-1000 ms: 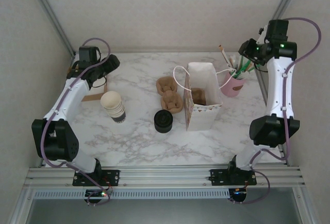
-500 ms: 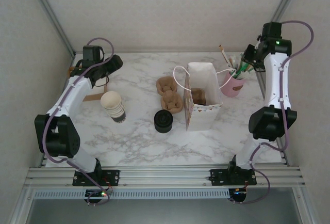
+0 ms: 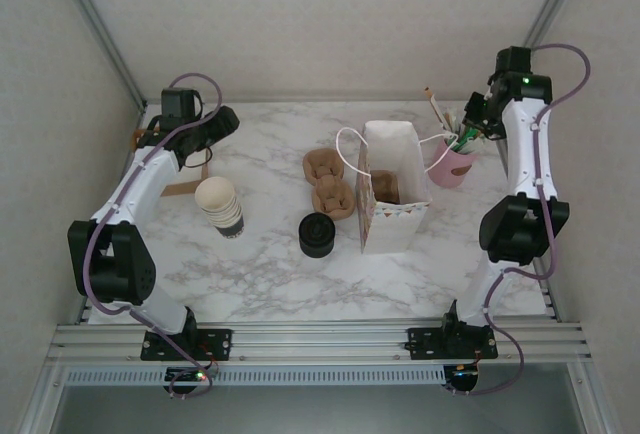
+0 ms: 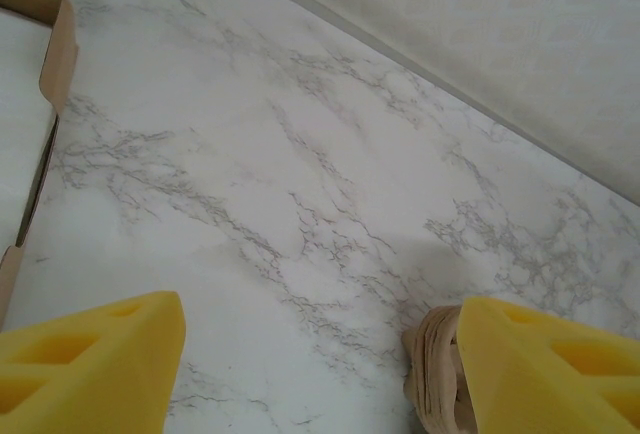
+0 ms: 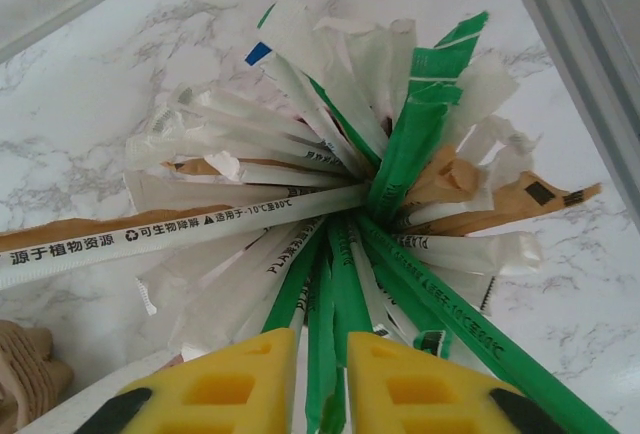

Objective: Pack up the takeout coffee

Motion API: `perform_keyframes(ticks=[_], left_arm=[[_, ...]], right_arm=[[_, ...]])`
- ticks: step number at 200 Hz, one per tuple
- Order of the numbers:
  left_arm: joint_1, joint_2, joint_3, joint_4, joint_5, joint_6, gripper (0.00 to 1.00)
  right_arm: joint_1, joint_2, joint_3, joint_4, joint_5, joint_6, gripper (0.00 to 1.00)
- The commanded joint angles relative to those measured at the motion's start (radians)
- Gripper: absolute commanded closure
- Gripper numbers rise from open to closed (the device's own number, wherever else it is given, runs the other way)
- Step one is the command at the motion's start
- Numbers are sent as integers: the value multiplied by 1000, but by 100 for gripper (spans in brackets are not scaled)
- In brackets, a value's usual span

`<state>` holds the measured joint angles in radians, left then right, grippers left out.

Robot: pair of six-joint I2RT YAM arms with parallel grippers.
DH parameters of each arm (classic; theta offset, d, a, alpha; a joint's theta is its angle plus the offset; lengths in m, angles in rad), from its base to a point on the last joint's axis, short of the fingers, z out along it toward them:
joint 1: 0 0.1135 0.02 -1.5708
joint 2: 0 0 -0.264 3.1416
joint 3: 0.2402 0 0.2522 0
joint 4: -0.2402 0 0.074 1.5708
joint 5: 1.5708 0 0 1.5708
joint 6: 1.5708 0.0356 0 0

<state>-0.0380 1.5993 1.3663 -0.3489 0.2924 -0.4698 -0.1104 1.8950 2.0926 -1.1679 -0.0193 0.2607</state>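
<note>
Right gripper (image 5: 322, 359) closer over corner straws (image 5: 340, 204)

Top cam: high at near edge, whole table (image 3: 270, 274). L wrist: near table. R wrist: close over straws (image 5: 250, 216), top shares.

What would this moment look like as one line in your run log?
left tool open over marble table | right tool above straws in pink cup, grip unclear | paper bag upright | cup stack untouched
</note>
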Motion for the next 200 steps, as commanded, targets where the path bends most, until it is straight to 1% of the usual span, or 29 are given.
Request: perform_keyframes(ticks=[1,30,45,50,84,113,162,200], left_arm=[[-10,6,22,17,7,20,28],[-10,4,24,15,8,20,28],[-10,1,24,15,8,19,28],[-10,-1,24,16,8,20,28],[-13,-12,22,12,10,17,28],[-16,-29,24,6,8,14,28],[-17,-69,16,0,1,6,28],[-17,-113,-2,-1,-23,-3,27]], right_arm=[[6,3,13,-14,15,-10,83],[11,-10,21,-18,26,-6,89],[14,-20,24,-19,36,-6,96],[15,-23,26,-21,40,-5,100],[16,-54,34,-31,57,-3,100],[19,-98,43,-48,102,0,100],[23,-213,66,-65,148,7,100],[23,-331,75,-53,136,13,100]])
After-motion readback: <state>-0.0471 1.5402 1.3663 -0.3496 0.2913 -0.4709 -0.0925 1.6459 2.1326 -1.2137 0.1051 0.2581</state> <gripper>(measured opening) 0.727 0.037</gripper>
